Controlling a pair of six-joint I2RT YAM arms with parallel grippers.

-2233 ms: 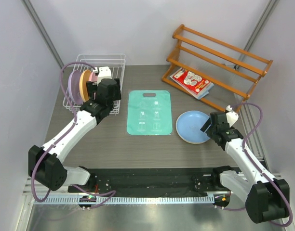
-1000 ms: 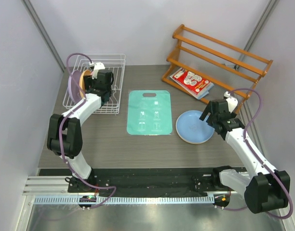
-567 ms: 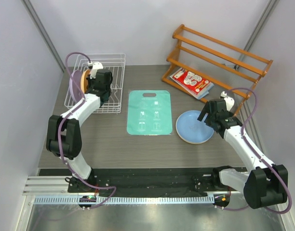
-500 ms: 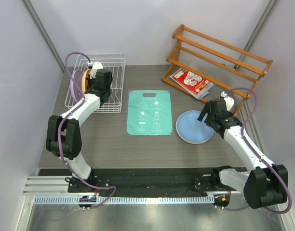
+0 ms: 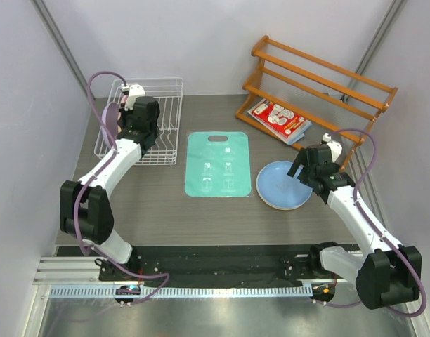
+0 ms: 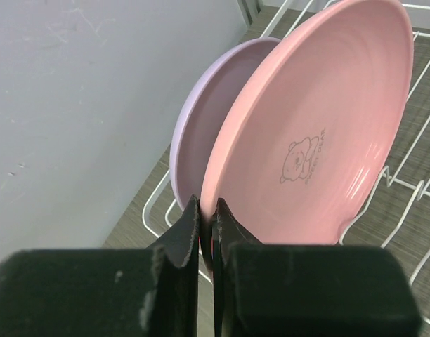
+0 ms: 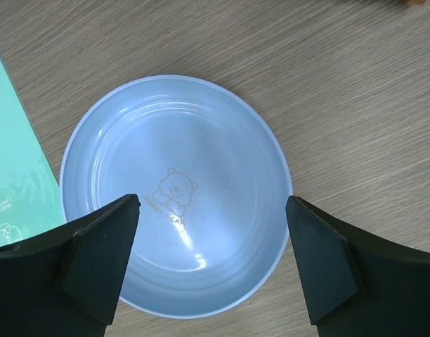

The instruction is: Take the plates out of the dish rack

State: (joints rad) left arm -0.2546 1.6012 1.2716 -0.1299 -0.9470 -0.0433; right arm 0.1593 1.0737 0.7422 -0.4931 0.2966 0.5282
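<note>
The white wire dish rack (image 5: 174,105) sits at the far left of the tabletop (image 5: 166,203), its long side running near to far. Three plates stand on edge in it, between the tines. The lilac plate (image 6: 201,126) is on the left, and the orange plate is just beside it on the right, then the pink one. They have their hollow faces turned right and lean slightly. The pink one has a small bear print near its middle.

The left hand (image 6: 206,210) is in the rack, its fingers nearly together and pinching the rim of the pink plate. One finger sits in the narrow gap between the plates.

A flat teal mat (image 5: 218,165) lies in the centre of the tabletop, its long axis running near to far. Just right of it the blue plate (image 7: 201,140) lies flat with its hollow side up, showing a bear print. The right hand (image 7: 211,210) hovers over the plate with its fingers spread wide and holds nothing.

At the far right stands a wooden slatted rack (image 5: 320,77), angled across the corner, with a red-and-white packet (image 5: 278,119) on its lowest shelf.
</note>
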